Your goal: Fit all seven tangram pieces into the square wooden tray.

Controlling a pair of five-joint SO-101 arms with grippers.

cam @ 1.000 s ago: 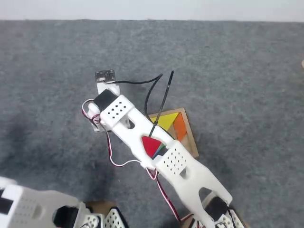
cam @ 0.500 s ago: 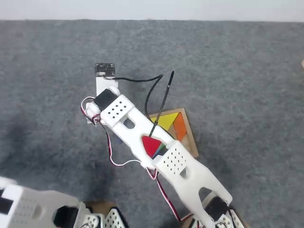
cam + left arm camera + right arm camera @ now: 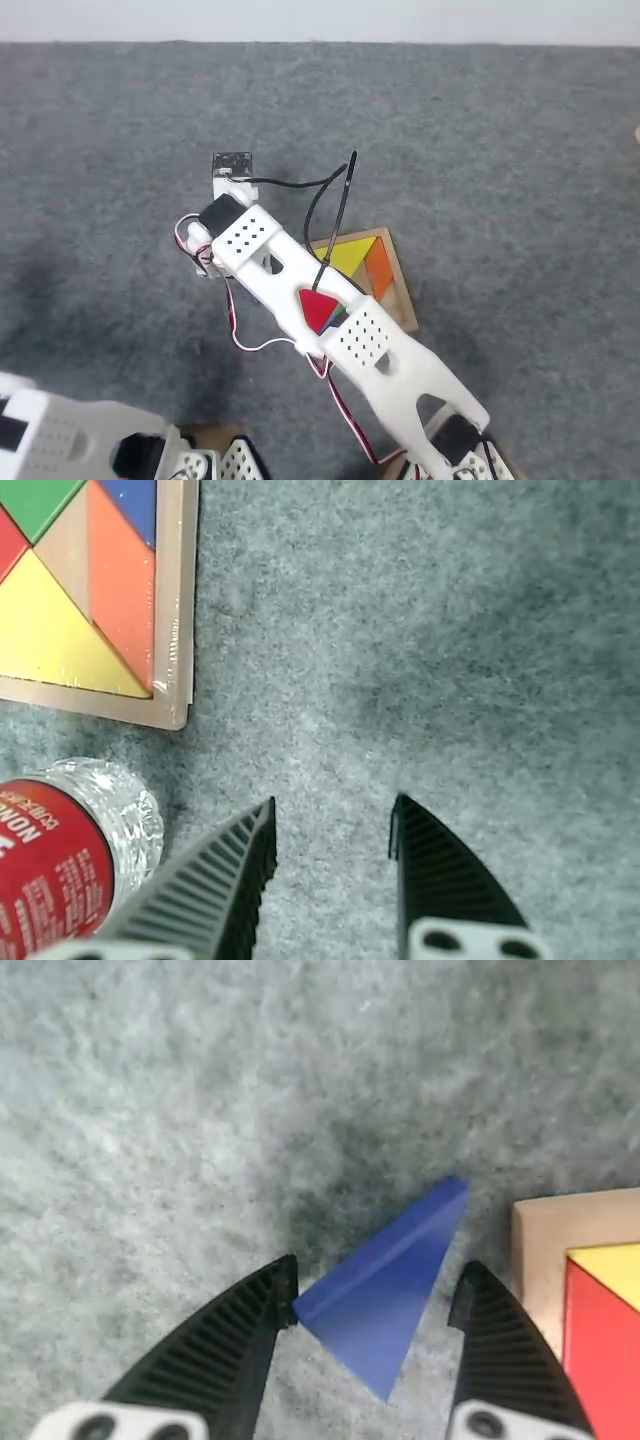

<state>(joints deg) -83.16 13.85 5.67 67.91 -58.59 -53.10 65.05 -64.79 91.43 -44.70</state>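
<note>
Right arm (image 3: 385, 350) has nudged its wrist end toward 4 o'clock in the high view over the last half second, closer to the wooden tray (image 3: 403, 290), which sits at 4 o'clock of it on the grey mat (image 3: 520, 150). Its right gripper (image 3: 380, 1265) is open, fingers straddling the loose blue triangle (image 3: 385, 1300), which lies on the mat just beside the tray's corner; a yellow piece (image 3: 610, 1253) and a red piece (image 3: 600, 1340) sit in the tray. Parked over the mat, the left gripper (image 3: 335, 802) is open and holds nothing, with a red-labelled bottle (image 3: 70, 850) near it.
</note>
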